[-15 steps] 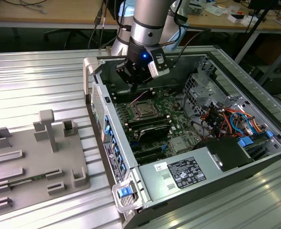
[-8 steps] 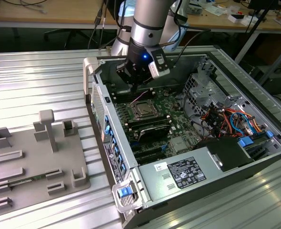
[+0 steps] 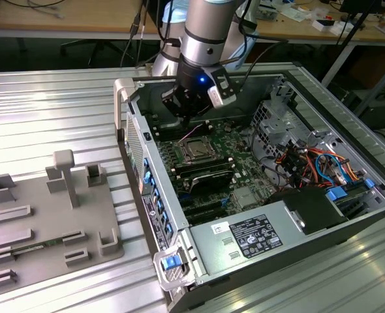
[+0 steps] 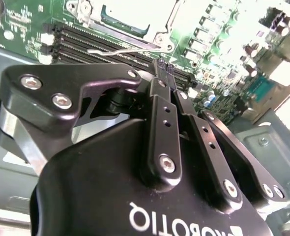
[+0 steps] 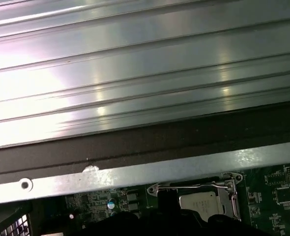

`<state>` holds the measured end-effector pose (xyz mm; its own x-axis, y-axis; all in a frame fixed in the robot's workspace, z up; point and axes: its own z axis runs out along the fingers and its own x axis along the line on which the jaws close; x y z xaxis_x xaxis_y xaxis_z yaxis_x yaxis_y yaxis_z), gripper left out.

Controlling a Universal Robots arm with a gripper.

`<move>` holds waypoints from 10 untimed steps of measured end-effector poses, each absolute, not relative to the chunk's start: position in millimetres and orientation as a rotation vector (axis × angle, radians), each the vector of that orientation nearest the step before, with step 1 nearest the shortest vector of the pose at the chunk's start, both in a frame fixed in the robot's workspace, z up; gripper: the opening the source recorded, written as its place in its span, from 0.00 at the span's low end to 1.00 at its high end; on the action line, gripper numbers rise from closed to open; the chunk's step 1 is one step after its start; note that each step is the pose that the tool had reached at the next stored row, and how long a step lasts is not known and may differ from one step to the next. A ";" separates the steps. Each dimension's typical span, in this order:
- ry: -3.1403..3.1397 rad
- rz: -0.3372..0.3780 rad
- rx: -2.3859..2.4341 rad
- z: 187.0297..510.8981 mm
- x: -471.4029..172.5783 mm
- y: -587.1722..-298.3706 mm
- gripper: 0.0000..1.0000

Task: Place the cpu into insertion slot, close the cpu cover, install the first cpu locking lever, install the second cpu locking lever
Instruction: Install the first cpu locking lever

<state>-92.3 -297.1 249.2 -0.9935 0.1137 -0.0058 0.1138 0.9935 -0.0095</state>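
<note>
we see the cpu (image 3: 196, 149) already seated in its socket, the cpu cover (image 5: 222, 192) down around it. our hand (image 4: 163, 66), fingers pinched together and empty, hovers near a locking lever (image 4: 113, 50) not yet latched.

gripper (image 4: 163, 69): matt black body and fingers, silver screw heads, white lettering
arm (image 3: 209, 29): silver-grey shell, black wrist with a blue light
board (image 3: 235, 147): green, speckled with small silver and black parts (black memory slots in rows)
cpu (image 3: 197, 149): silvery grey in the exterior view, pale grey in the first wrist view
cover (image 3: 197, 140): silvery-bronze frame
case (image 3: 290, 81): grey metal with blue clips
power supply (image 3: 245, 238): grey, with a white label in black print
cables (image 3: 316, 163): red, orange, blue and black
table (image 3: 55, 117): ribbed silver aluminium
fixture (image 3: 49, 222): plain grey-beige
</note>
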 end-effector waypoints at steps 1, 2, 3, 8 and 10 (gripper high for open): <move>3.132 -0.016 0.152 248.2 -91.6 -297.1 0.11; 3.133 -0.016 0.145 247.4 -89.5 -297.0 0.11; 3.133 -0.016 0.144 246.5 -82.7 -296.8 0.11; 3.134 -0.016 0.125 244.2 -68.9 -295.8 0.11; 3.134 -0.016 0.111 242.7 -65.2 -294.5 0.11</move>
<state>-65.2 -294.5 242.7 -0.9975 0.0704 -0.0058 0.0705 0.9975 -0.0099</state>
